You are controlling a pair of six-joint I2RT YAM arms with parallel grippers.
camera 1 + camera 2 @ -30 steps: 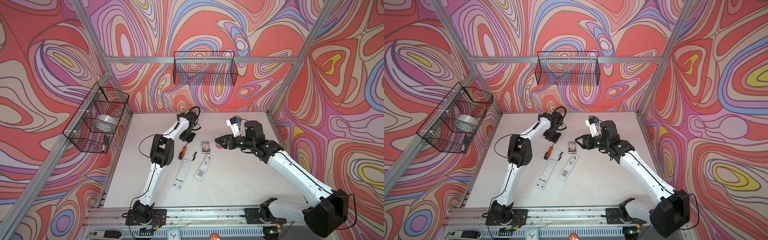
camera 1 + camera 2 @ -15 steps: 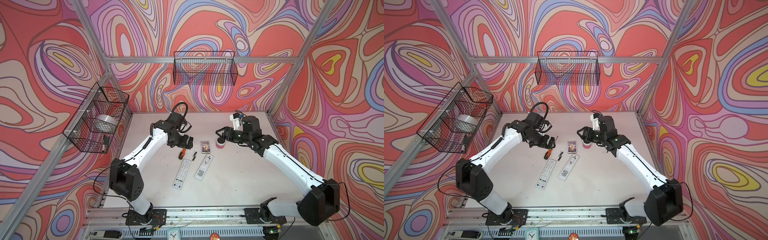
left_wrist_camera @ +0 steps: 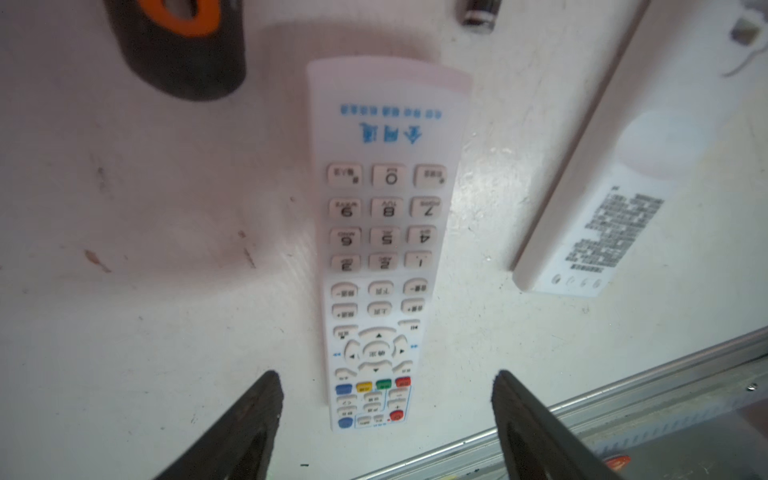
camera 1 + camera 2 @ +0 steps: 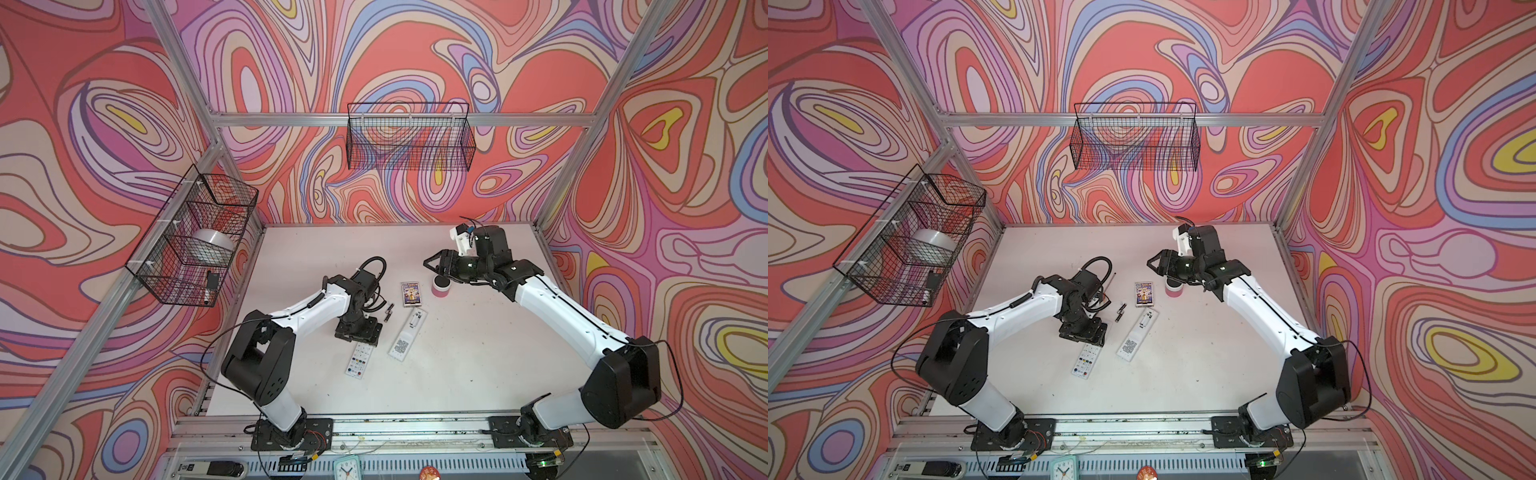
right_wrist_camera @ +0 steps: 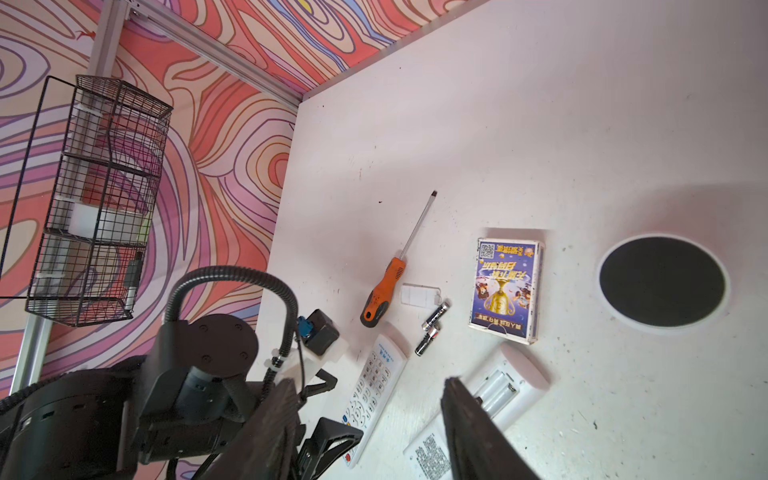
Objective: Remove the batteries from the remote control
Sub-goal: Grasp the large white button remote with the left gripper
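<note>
White keypad remote (image 3: 382, 249) lies button-side up, left of the card box (image 5: 505, 286); the left gripper (image 3: 384, 374) hangs over it, fingers (image 3: 266, 399) wide and empty; an orange-handled screwdriver (image 5: 384, 291) also lies left of the box; two batteries (image 5: 435, 316) rest on the worktop (image 4: 457, 374) between screwdriver and box; on the box's near side the second remote (image 4: 407, 336) lies back-up, its open bay showing pale, perhaps bare, troughs; right of the box, the right gripper (image 4: 431, 265) hovers above a pink jar (image 4: 440, 287), fingers apart, gripping nothing.
</note>
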